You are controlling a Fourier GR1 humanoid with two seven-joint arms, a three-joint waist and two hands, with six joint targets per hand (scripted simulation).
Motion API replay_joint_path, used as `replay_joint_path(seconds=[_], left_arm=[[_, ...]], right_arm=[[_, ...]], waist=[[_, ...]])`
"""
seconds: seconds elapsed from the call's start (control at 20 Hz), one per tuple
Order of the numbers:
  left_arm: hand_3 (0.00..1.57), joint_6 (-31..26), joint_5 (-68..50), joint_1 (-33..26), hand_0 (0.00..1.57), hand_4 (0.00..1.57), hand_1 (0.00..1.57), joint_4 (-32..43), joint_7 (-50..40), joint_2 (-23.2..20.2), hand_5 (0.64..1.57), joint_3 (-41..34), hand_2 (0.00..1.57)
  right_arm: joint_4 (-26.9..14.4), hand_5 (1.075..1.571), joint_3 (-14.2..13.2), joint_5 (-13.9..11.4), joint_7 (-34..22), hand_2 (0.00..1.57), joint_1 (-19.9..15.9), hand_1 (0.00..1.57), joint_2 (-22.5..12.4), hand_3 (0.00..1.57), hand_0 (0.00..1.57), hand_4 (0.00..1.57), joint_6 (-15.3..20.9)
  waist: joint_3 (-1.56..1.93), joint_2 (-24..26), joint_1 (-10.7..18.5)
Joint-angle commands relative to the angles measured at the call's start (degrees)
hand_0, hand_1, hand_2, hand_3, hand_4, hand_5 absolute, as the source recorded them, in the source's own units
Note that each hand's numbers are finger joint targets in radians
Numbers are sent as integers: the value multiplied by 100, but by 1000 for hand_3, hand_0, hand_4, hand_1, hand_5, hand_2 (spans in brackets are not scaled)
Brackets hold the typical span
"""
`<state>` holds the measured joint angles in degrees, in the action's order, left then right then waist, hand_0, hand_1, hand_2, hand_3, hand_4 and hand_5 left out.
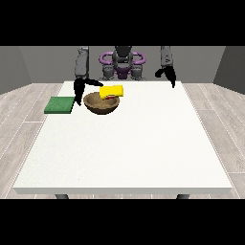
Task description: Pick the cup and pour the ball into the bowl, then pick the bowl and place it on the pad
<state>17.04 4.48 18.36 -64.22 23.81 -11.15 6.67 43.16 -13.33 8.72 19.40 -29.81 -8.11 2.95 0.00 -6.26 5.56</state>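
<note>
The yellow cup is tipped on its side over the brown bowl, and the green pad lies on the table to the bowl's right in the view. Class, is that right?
Not quite. The yellow cup is tipped over the brown bowl, but the front view shows the green pad lying to the bowl's left, at the white table's edge, not to its right.

A large white table (129,148) is set in the middle of the room, its top seen from across and slightly above; two dark legs (61,196) are glimpsed under its near edge; the floor (19,119) is laid with pale grey wood-look planks, running out on both sides of the table; plain grey walls (28,62) are seen behind, darker at the far right corner; the scene is lit evenly, with little shadow cast on the tabletop.
</note>
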Motion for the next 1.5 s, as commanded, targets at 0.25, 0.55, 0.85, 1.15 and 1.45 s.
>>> replay_joint_path(seconds=[0.25, 0.55, 0.85, 1.15, 1.45], left_arm=[[0, -221, 173, -128, 0, 914, 0, -355, 244, -59, 1446, -157, 0], [0, -406, 153, 18, 0, 902, 0, -637, 45, -260, 1442, -182, 0], [0, -627, 14, -268, 0, 889, 0, -341, 190, -357, 1440, -349, 0], [0, -651, 68, -363, 0, 918, 0, -1, 423, -396, 1431, -601, 0], [0, -841, -111, -445, 0, 972, 0, 1007, 717, -548, 1409, -1011, 0]], right_arm=[[-789, 1567, -217, 157, 613, 0, -336, 0, 56, 0, 0, 0, 65], [-1254, 1432, -462, 234, 493, 1571, -114, 1395, 187, 336, 1395, 445, 648], [-1241, 1462, -202, -136, -82, 1571, -72, 1571, -2, 691, 1571, 904, 1274], [-1190, 1506, 158, -498, -737, 1571, -377, 1571, -112, 609, 1571, 853, 1679], [-685, 1501, 778, -977, -2414, 1571, -1091, 1571, -307, 634, 1571, 874, 1768]], waist=[[2, -451, 281], [2, -714, 479], [-6, -237, 383], [-1, 29, 122], [-6, 662, -447]])
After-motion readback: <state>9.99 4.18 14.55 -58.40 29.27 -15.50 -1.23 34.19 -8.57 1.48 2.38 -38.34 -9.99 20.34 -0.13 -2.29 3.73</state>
